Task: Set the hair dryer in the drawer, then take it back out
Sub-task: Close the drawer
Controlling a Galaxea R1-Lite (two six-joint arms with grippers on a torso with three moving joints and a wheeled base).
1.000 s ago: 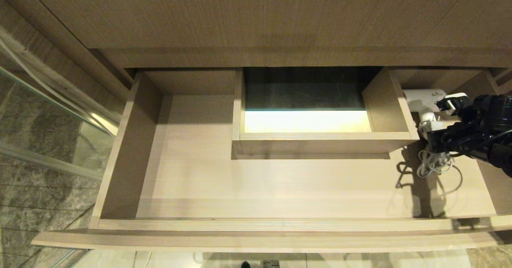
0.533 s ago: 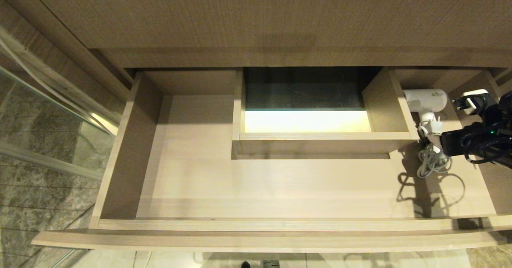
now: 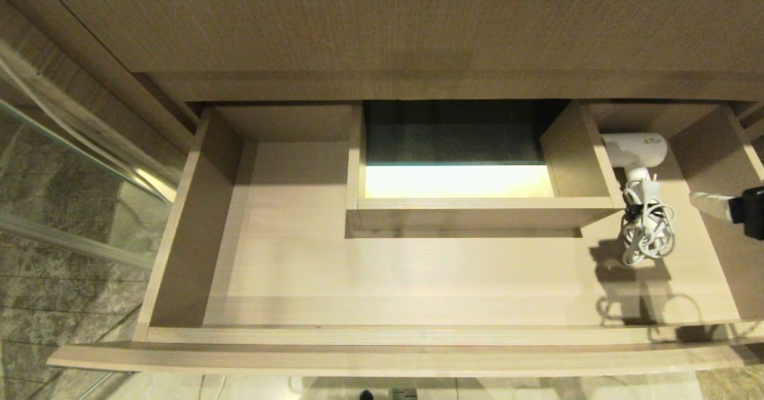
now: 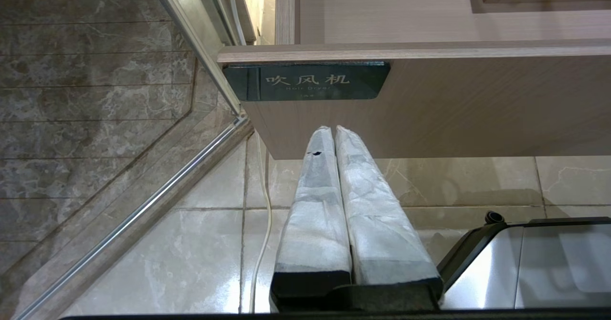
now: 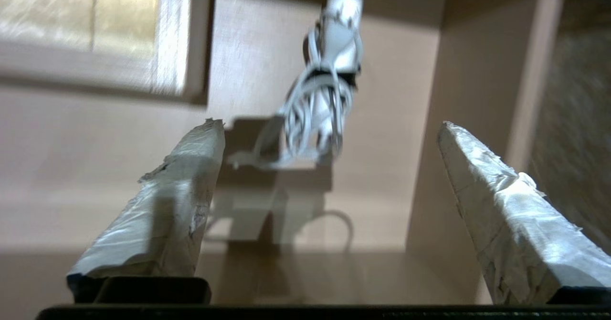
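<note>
The wide wood-grain drawer [image 3: 418,280] stands pulled out, its boxed cut-out [image 3: 471,209] at mid-back and a dark label [image 4: 305,81] on its front. The white hair dryer [image 3: 635,149] lies on the drawer floor in the back right corner, just beside the cut-out's wall, its cord [image 3: 647,239] bundled around the handle. The right gripper [image 5: 329,133] hangs near the dryer with fingers spread wide and holding nothing, while the left gripper [image 4: 334,131], fingers pressed together, sits below the drawer front.
</note>
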